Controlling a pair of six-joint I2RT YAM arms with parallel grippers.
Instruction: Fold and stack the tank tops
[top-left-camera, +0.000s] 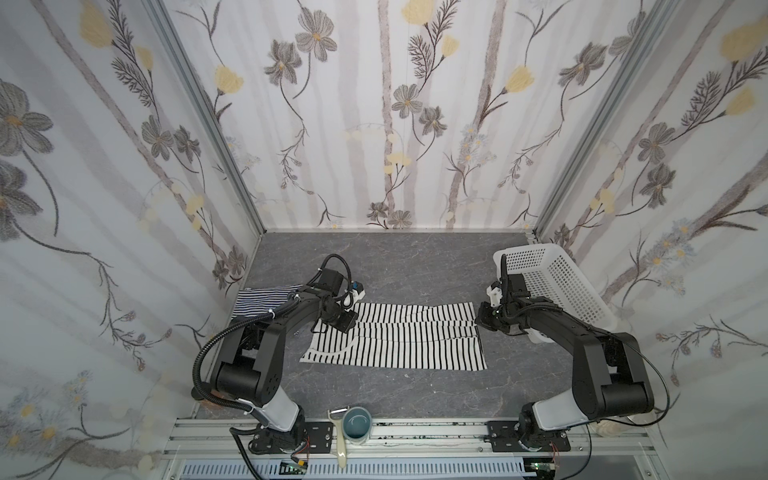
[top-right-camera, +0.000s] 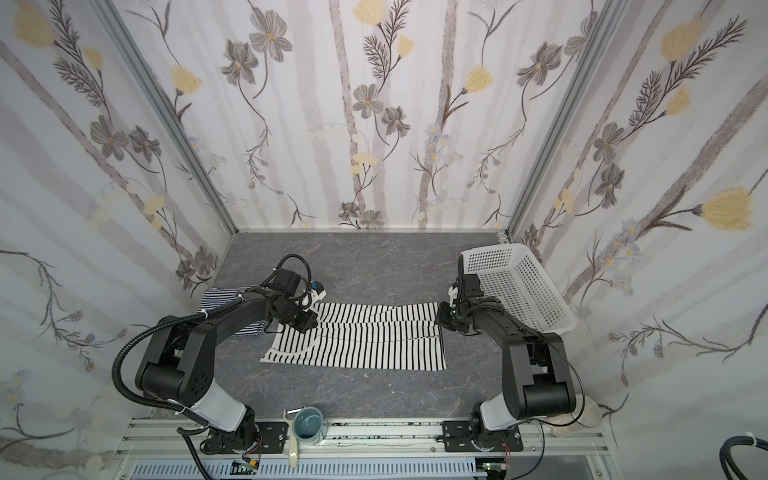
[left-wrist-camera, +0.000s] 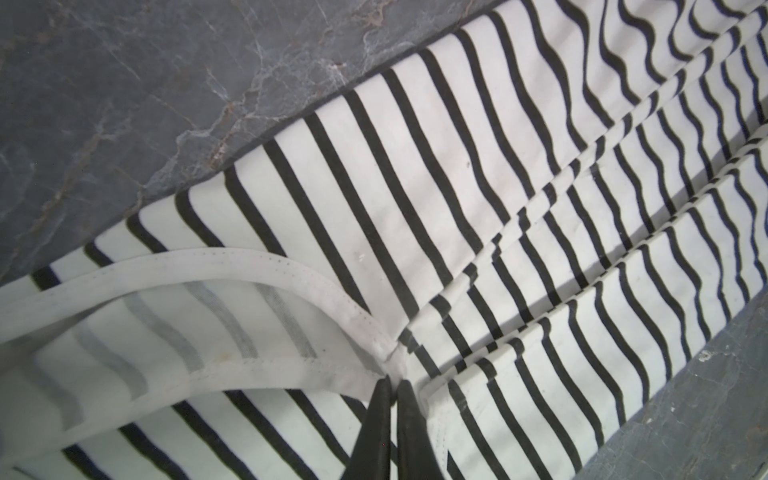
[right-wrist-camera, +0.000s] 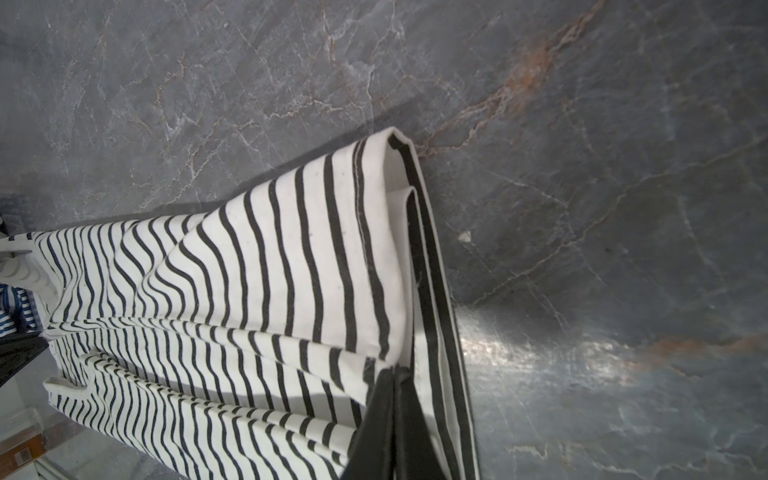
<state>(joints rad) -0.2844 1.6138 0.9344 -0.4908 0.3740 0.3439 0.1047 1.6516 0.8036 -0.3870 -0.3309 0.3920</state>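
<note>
- My left claw (left-wrist-camera: 392, 382) pinches the black-striped tank top (top-left-camera: 395, 336) at its white strap trim.
- My right claw (right-wrist-camera: 395, 374) pinches its hem.
- It lies on the counter (top-left-camera: 415, 266), with the navy-striped tank top (top-left-camera: 257, 301) beside it.

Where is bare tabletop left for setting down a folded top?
Free: the back strip between the wall and the black-striped tank top; the front strip between it and the cup. Crowded: left by the navy-striped tank top, right by the basket.

Bare table (top-left-camera: 374, 266) lies open behind the spread top (top-left-camera: 407, 345); the basket (top-left-camera: 552, 282) blocks the right rear corner.
</note>
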